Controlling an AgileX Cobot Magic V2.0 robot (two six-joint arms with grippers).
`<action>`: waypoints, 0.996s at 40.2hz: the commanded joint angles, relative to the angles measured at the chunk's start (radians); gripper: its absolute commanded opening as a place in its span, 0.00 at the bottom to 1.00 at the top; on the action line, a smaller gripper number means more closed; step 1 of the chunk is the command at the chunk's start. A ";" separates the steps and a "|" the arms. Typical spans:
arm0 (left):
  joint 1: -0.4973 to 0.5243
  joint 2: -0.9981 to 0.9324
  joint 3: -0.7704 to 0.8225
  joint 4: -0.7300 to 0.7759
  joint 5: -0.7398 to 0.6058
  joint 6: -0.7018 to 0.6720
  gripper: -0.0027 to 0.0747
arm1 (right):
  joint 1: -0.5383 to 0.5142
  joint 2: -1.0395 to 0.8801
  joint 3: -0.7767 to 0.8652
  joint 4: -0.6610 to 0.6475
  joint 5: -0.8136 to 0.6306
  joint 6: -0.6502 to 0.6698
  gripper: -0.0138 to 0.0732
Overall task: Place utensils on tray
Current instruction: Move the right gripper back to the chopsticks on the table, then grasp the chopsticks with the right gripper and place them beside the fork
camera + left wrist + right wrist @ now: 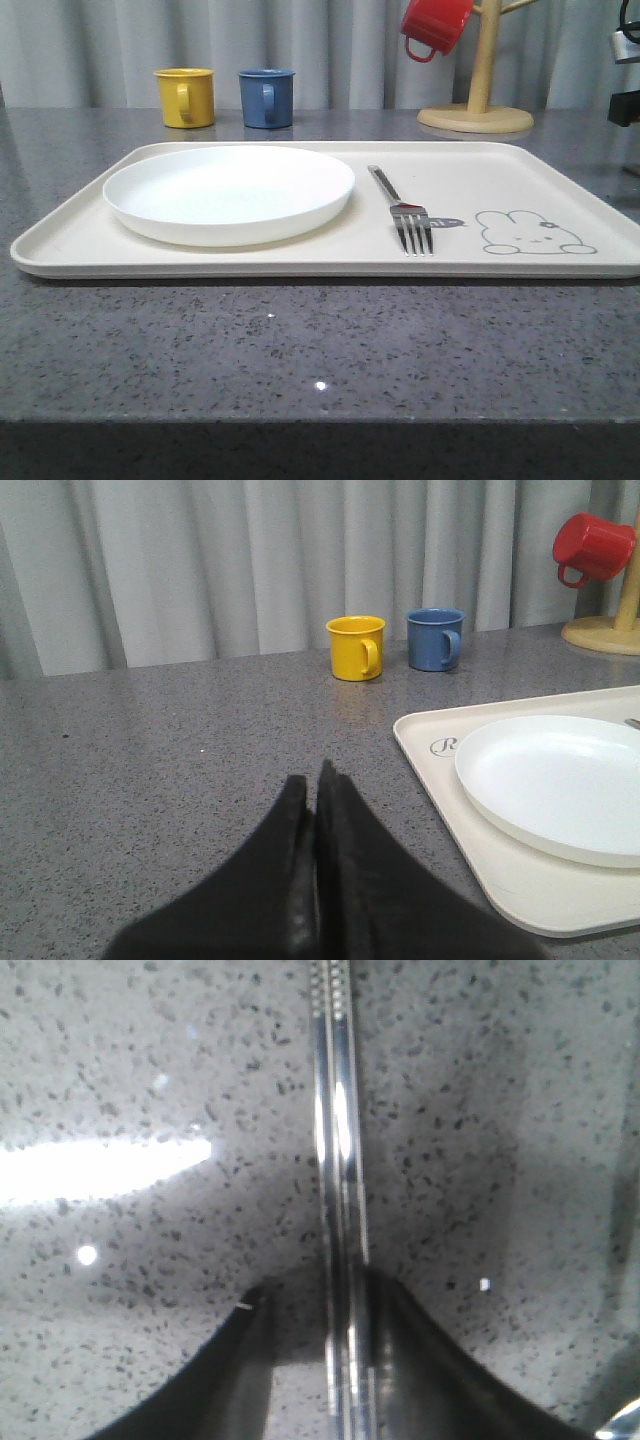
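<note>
Chopsticks [340, 1160], the pair of flat shiny metal sticks, sit right between your right gripper [345, 1360] fingers, lying on the speckled grey stone counter [150, 1310]. The two dark fingers [400, 1340] stand open on either side of the pair, low on the shafts, so you can treat the jaws as not yet clamped on them. The sticks run away from the fingers with their ridged ends furthest out.

Expect them to be stiff, thin, light and slippery; polished metal on hard pads may slide or scissor apart. Judging by this, a hold nearer the middle would balance better, and you should keep both sticks pinched together as one.

Your left gripper [315, 810] hangs over bare counter with its black fingers pressed together and nothing between them, just beside the near corner of the large cream rectangular tray [300, 258].

On that tray the round shallow white plate [228, 192] sits to the left, and the silver metal fork [400, 210] lies to its right, tines toward you, next to the grey rabbit drawing [535, 232]. Bare tray remains around the fork for the chopsticks.

Beyond the tray stand a yellow mug [185, 97] and a blue mug [266, 97], with a red mug [435, 25] hung on a wooden stand [478, 105].
</note>
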 commanded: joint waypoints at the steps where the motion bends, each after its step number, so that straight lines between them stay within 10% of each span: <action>1: 0.000 0.013 -0.028 -0.011 -0.085 -0.008 0.01 | -0.007 -0.022 -0.018 -0.013 -0.013 -0.009 0.32; 24: 0.000 0.013 -0.028 -0.011 -0.085 -0.008 0.01 | 0.024 -0.165 -0.113 -0.011 0.097 0.059 0.20; 40: 0.000 0.013 -0.028 -0.011 -0.085 -0.008 0.01 | 0.276 -0.138 -0.217 0.077 0.152 0.168 0.20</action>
